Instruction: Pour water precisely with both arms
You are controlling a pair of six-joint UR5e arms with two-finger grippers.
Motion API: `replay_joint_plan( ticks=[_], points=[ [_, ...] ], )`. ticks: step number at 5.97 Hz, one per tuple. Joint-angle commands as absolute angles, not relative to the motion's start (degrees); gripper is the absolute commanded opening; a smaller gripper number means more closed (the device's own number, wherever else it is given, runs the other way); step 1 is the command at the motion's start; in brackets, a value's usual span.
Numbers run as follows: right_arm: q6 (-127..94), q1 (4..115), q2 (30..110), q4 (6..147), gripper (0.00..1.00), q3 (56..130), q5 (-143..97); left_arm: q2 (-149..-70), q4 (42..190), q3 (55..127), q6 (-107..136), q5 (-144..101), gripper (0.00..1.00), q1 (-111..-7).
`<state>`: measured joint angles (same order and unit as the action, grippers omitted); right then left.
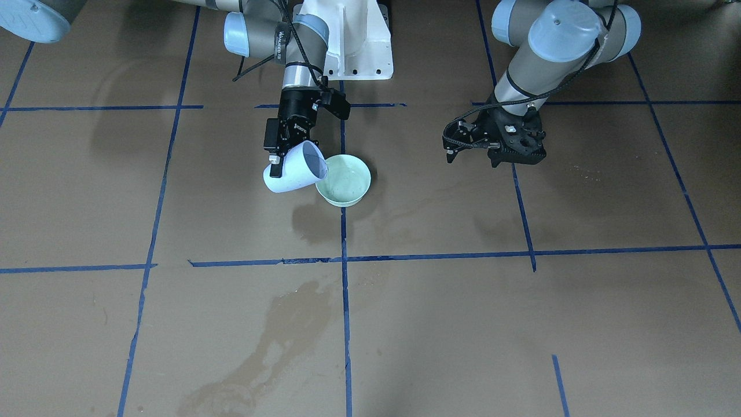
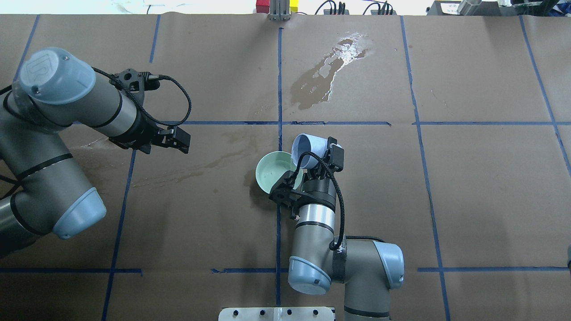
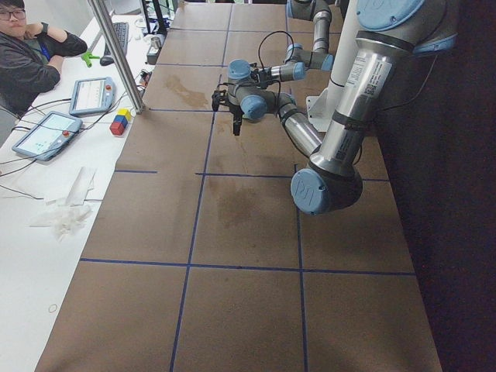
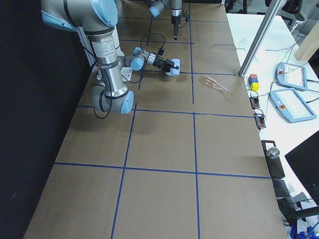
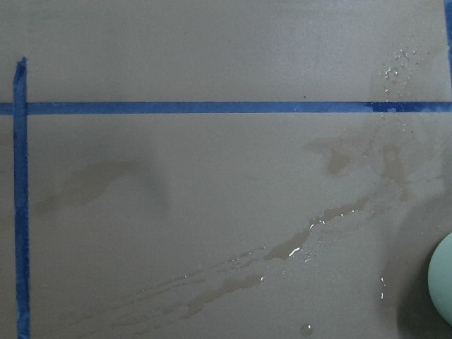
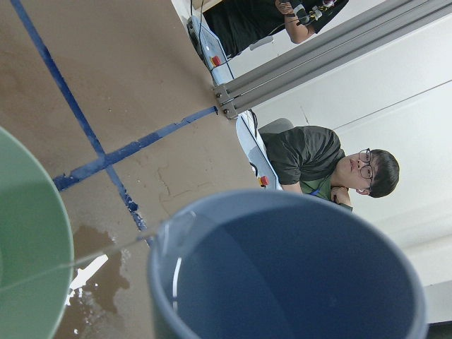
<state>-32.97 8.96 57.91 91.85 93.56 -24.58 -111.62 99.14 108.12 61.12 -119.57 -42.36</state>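
Observation:
My right gripper is shut on a pale blue cup and holds it tipped, mouth over the rim of a pale green bowl on the brown paper. The overhead view shows the same cup leaning over the bowl. In the right wrist view the cup's inside shows a faint sheen of water near its lip, beside the bowl's edge. My left gripper hangs apart, above bare paper, and looks open and empty; it also shows in the overhead view.
Wet stains mark the paper: a large puddle beyond the bowl and streaks under the left gripper. Blue tape lines grid the table. The white pedestal stands behind the bowl. An operator sits at the far side table with tablets.

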Motion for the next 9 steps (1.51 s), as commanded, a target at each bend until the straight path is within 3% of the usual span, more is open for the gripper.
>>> replay_joint_plan(
  ticks=[1, 7, 9],
  points=[
    [-32.17, 8.96, 57.92, 91.85, 0.00, 93.60, -24.17, -111.62, 99.14, 108.19, 61.17, -119.53, 1.00, -42.36],
    [-38.90, 9.58, 57.74, 89.83, 0.02, 97.37, -25.92, -111.80, 99.14, 108.37, 61.17, -119.62, 1.00, -42.36],
    [-43.65, 10.10, 59.66, 82.76, 0.00, 100.09, -29.59, -111.80, 99.14, 108.72, 61.17, -119.62, 1.00, -42.36]
  ],
)
